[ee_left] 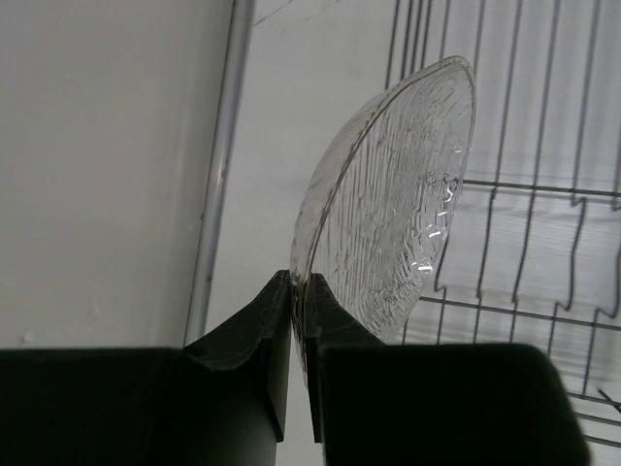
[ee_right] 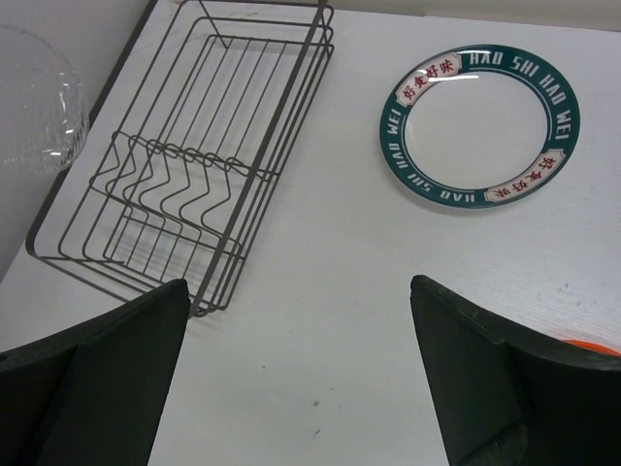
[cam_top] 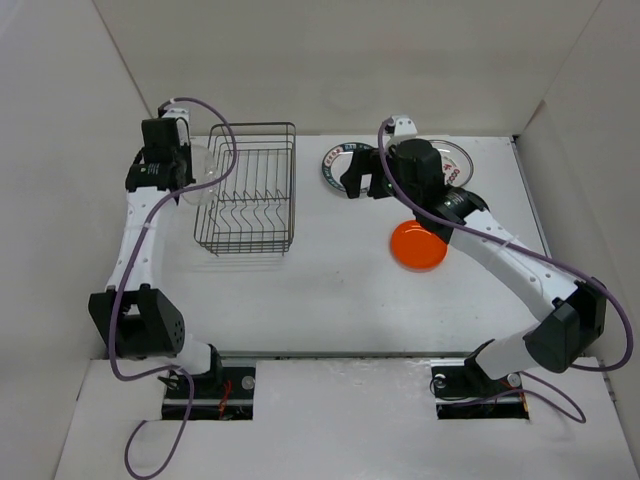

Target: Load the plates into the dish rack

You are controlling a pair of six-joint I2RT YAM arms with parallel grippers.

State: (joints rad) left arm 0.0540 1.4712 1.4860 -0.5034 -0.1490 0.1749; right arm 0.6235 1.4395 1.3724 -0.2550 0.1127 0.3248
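The left gripper (ee_left: 301, 291) is pinched shut on the rim of the clear plastic plate (ee_left: 388, 204) and holds it on edge just outside the left wall of the dish rack (cam_top: 244, 240). To the right of the rack, the right gripper (ee_right: 299, 283) hangs with its jaws spread wide and empty, near the green-rimmed plate (ee_right: 480, 126). The orange plate (cam_top: 418, 246) lies flat farther right.

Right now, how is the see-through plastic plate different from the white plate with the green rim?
The clear ribbed plastic plate is pinched on its edge by the left gripper; the white, green-rimmed plate lies flat on the table, untouched. One is see-through, the other opaque with lettering. Both are round.
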